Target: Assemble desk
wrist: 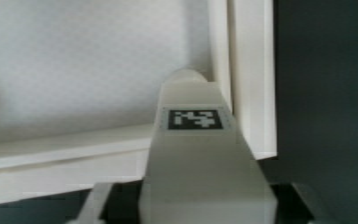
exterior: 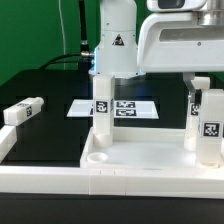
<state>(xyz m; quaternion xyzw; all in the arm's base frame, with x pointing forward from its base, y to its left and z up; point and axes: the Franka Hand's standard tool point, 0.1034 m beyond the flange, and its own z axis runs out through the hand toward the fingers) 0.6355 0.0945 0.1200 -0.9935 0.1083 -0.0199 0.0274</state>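
Observation:
The white tray-like tabletop (exterior: 140, 160) lies in front with its raised rim up. One white tagged leg (exterior: 101, 105) stands upright in its corner at the exterior view's left. My gripper (exterior: 200, 88) is over the tabletop's end at the exterior view's right, shut on another upright tagged leg (exterior: 210, 122). In the wrist view my gripper (wrist: 197, 196) holds this leg (wrist: 197, 140) between the dark fingers (wrist: 297, 196). The leg points down at the tabletop's inner floor, beside the rim (wrist: 247, 70). A further upright white leg (exterior: 193, 125) shows just beside the held one.
A loose tagged leg (exterior: 22, 110) lies on the black table at the exterior view's left. The marker board (exterior: 125, 107) lies behind the tabletop. The arm's base (exterior: 115, 45) stands at the back. A white border rail (exterior: 40, 180) runs along the front.

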